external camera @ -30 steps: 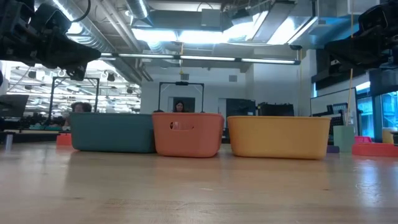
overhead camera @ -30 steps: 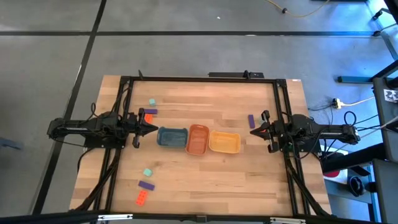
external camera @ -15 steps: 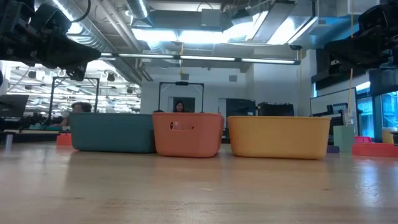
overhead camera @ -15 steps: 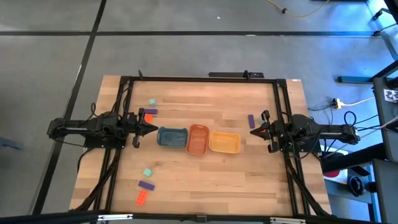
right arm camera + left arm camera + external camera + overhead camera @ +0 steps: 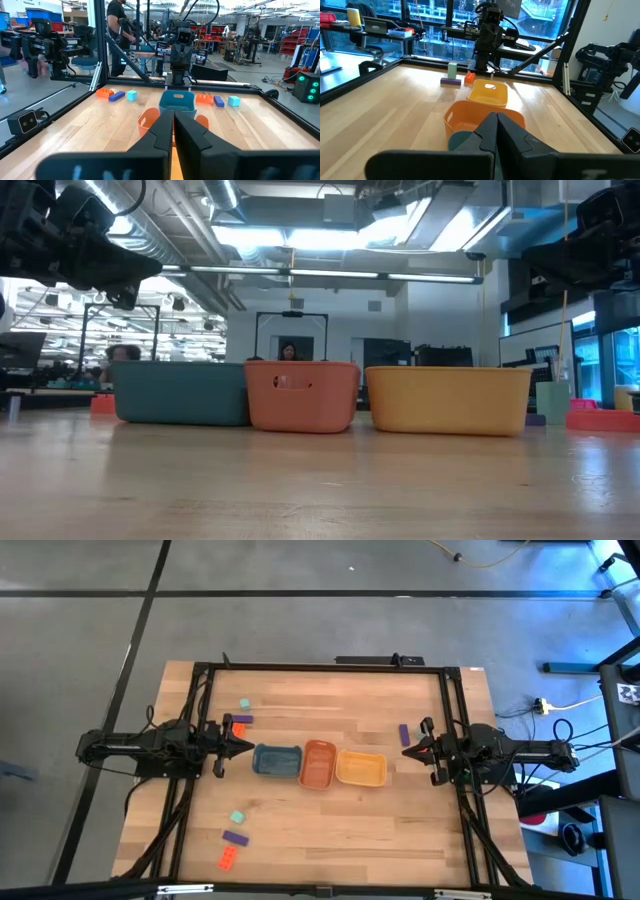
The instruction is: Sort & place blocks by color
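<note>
Three trays stand in a row mid-table: blue (image 5: pixel 277 761), orange (image 5: pixel 318 764) and yellow (image 5: pixel 361 769). Loose blocks sit on the table. A mint block (image 5: pixel 244 703), a purple block (image 5: pixel 243 719) and an orange-red block (image 5: pixel 239 729) lie at the far left. Mint (image 5: pixel 237 816), purple (image 5: pixel 235 837) and orange-red (image 5: pixel 228 859) blocks lie at the near left. A purple block (image 5: pixel 404 733) lies by the right arm, with a mint (image 5: pixel 452 70) and an orange-red block (image 5: pixel 469 77) beside it. My left gripper (image 5: pixel 245 748) is shut and empty left of the blue tray. My right gripper (image 5: pixel 408 752) is shut and empty right of the yellow tray.
A black frame (image 5: pixel 320 668) runs around the table's working area, with rails along both sides. Bare wood lies between the trays and the near edge and behind the trays. People show in the room beyond the table.
</note>
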### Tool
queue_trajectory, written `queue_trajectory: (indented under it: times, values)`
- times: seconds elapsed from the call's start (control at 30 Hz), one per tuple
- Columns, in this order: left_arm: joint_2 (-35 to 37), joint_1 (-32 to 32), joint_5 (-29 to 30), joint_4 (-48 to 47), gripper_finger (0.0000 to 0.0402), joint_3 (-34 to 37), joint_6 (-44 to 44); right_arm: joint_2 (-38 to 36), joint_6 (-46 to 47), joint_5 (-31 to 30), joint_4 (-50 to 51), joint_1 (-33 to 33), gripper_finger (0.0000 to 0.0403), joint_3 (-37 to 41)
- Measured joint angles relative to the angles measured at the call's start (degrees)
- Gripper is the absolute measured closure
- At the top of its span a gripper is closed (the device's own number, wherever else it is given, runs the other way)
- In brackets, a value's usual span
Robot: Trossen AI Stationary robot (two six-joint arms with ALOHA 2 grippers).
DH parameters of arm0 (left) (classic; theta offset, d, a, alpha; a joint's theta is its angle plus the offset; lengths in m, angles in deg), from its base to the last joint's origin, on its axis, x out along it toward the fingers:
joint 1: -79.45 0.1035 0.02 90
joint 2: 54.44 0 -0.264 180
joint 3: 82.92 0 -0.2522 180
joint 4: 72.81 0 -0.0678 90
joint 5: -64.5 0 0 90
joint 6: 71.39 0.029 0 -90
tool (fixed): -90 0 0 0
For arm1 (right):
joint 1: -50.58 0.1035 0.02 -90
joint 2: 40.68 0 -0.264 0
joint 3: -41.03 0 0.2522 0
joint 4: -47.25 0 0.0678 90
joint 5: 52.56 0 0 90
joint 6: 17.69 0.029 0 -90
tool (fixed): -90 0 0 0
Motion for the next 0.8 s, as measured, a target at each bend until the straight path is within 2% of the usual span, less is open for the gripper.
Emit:
queue_trajectory:
  times: [0.67, 0.73, 0.8]
  values:
    - [0.0, 0.0, 0.0, 0.0, 0.0401, 0.0, 0.0, 0.0, 0.0, 0.0, -0.1, 0.0, 0.0383, 0.0]
    - [0.0, 0.0, 0.0, 0.0, 0.0401, 0.0, 0.0, 0.1, 0.1, 0.0, -1.9, 0.0, 0.0383, 0.0]
    - [0.0, 0.0, 0.0, 0.0, 0.0401, 0.0, 0.0, 0.1, 5.8, 0.1, -8.8, 0.0, 0.0383, 0.0]
